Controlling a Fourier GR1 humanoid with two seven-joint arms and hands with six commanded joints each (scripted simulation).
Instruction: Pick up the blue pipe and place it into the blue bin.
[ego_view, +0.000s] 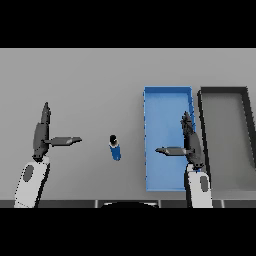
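Grey table (90, 80); blue pipe (115, 148) upright beside blue bin (167, 100); left hand (41, 135), right hand (191, 142) outstretched, empty

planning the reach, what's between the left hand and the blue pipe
Nothing: in the head view only bare grey table lies between the left hand, whose thumb points toward it, and the blue pipe.

Soft, even light is falling across the flat grey table (100, 90), leaving no glare or hard shadows. The shallow blue rectangular bin (167, 91) is showing bright, while the whole view is looking slightly soft.
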